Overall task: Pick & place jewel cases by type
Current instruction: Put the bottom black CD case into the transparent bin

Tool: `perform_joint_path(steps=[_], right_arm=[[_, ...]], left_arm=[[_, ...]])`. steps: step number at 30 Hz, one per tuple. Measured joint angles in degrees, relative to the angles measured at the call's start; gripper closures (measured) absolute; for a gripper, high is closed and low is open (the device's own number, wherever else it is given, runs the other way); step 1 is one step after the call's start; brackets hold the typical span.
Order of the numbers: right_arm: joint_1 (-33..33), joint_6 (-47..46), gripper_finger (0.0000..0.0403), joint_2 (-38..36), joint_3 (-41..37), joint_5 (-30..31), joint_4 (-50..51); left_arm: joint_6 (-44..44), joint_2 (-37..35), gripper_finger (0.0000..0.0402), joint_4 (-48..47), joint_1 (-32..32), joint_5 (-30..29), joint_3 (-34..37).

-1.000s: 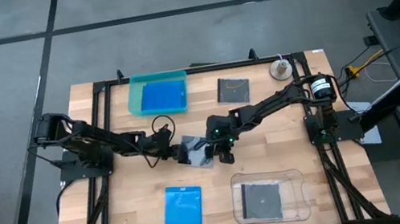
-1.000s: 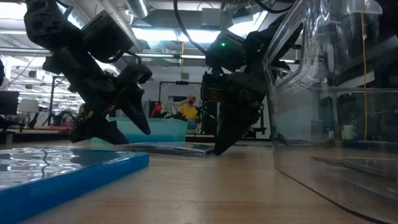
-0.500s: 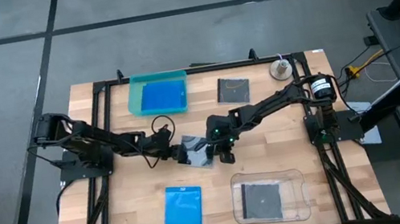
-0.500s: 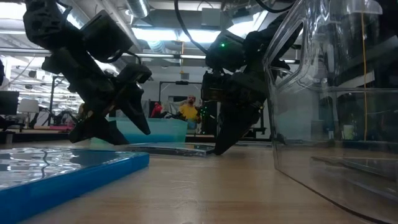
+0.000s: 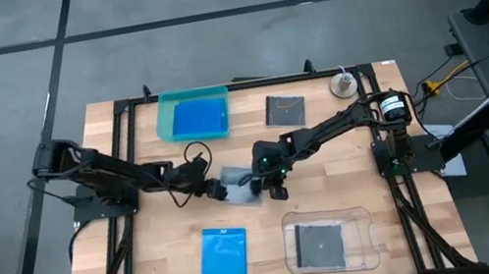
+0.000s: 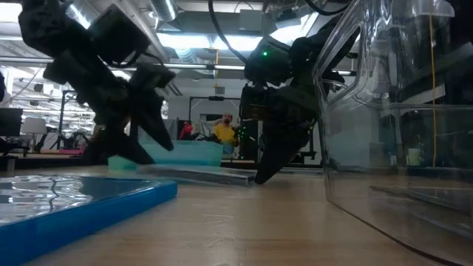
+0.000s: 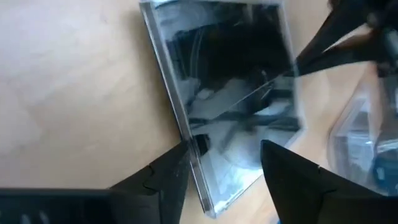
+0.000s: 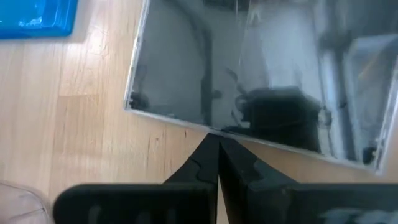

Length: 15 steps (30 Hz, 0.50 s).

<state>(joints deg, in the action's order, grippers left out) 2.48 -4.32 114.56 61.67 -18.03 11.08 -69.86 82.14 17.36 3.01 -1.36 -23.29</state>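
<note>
A clear-and-dark square jewel case point(image 5: 243, 185) lies mid-table between my two grippers. My left gripper point(image 5: 219, 190) stands at its left edge, the case's corner between its fingers point(image 7: 225, 149). My right gripper point(image 5: 273, 190) is shut, with its tips at the case's right edge point(image 8: 217, 138). In the low view the case point(image 6: 196, 174) slants, left edge raised and right edge on the table. A blue jewel case point(image 5: 224, 257) lies flat near the front edge. Another dark square case point(image 5: 285, 110) lies flat at the back. My left gripper is closing on the case at its left edge near a corner point(image 7: 194, 155). One finger point(image 7: 171, 171) is at the underside of that edge and the other point(image 7: 289, 174) over the top face. It comes slanting down from the table's left. That edge is lifted. My right gripper presses its shut fingertips point(image 8: 217, 146) against the middle of the case's right edge point(image 8: 211, 129), slanting down from the table's right. That edge rests on the table by the tips point(image 6: 260, 176).
A teal tray point(image 5: 162, 121) at the back left holds a blue case. A clear plastic tray point(image 5: 366, 236) at the front right holds a dark case. A small round object point(image 5: 343, 84) sits at the back right. Bare wood lies at the front left.
My left gripper has risen a little at the case's left edge. That edge has tipped up off the table, while the right edge has stayed down against my right gripper's shut tips.
</note>
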Motion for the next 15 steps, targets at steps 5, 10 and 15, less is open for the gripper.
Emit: perform_joint_path(steps=[5,10,15], right_arm=[[0.0,0.4,0.0394,0.0,0.0,0.2,-0.1],[0.0,1.0,0.0394,0.0,0.0,0.2,-0.1],[0.1,1.6,0.0394,0.0,0.0,0.2,-0.1]], left_arm=[[0.5,-4.4,0.0242,-2.4,-0.1,-0.6,0.0],[0.6,-8.0,0.0260,-2.5,-0.1,-1.5,-0.1],[1.5,-11.1,0.0266,-1.6,-0.1,-1.5,-1.3]])
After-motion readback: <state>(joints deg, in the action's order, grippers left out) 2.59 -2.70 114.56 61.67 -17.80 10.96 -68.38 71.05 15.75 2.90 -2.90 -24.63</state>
